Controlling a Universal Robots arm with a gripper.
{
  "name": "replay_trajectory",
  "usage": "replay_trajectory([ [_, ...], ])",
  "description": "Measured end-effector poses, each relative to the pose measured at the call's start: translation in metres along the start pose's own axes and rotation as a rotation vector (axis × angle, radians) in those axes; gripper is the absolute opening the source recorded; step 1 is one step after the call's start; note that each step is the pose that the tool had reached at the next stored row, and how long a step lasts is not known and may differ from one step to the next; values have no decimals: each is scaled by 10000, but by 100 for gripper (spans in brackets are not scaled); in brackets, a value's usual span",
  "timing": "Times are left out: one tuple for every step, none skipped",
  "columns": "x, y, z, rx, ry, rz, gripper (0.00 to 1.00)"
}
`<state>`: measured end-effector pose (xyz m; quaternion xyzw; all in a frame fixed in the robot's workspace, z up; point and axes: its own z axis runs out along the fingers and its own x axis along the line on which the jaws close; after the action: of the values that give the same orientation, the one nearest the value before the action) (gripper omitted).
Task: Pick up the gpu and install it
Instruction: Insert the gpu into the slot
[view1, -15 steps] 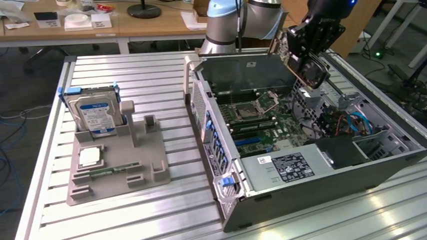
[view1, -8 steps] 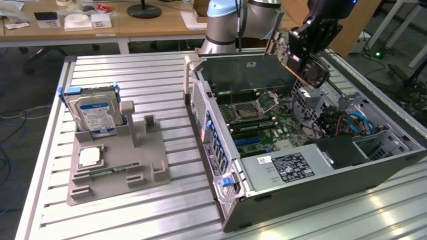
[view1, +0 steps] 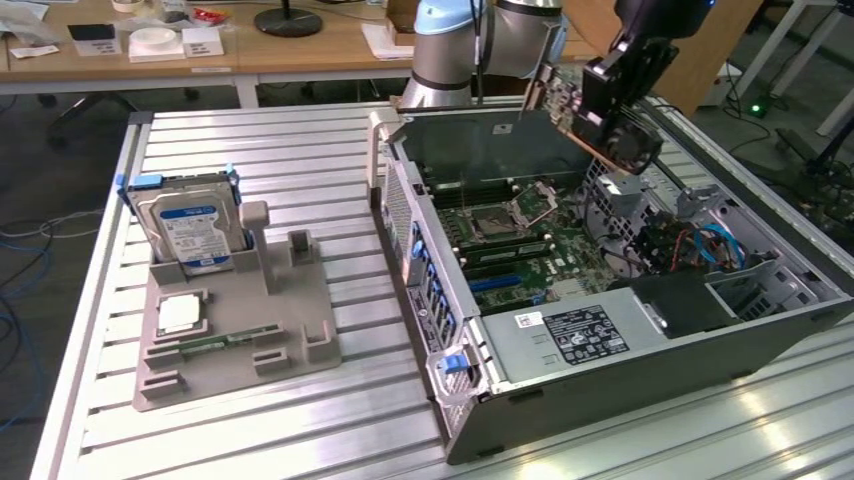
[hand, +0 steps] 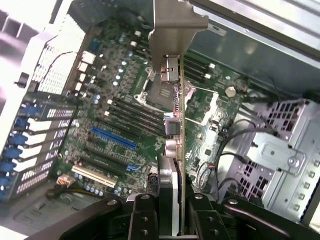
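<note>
Above the open case (view1: 627, 380), the pincer (hand: 170, 217) grips the gpu (hand: 172, 30).

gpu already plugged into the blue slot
No, the gripper holds the gpu in the air above the motherboard, and the blue slot is bare.

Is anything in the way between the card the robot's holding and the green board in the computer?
Nothing visible. The gripper holds the gpu over the open case, with only air between it and the motherboard.
</note>
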<state>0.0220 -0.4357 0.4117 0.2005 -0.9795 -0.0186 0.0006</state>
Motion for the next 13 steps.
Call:
replay_trajectory([
  [0, 0, 0, -1, 6, -176, 29],
  [0, 0, 0, -2, 13, -355, 29],
  [0, 0, 0, -3, 20, -550, 29],
  [0, 0, 0, -4, 27, -730, 29],
  [0, 0, 1, -5, 33, -906, 29],
  [0, 0, 1, -7, 39, -1080, 29],
  [0, 0, 1, -8, 47, -1257, 29],
  [0, 0, 1, -9, 53, -1438, 29],
  [0, 0, 1, -10, 60, -1628, 29],
  [0, 0, 1, -11, 67, -1807, 29],
  [0, 0, 2, -12, 72, -1987, 29],
  [0, 0, 2, -13, 79, -2166, 29],
  [0, 0, 2, -14, 86, -2342, 29],
])
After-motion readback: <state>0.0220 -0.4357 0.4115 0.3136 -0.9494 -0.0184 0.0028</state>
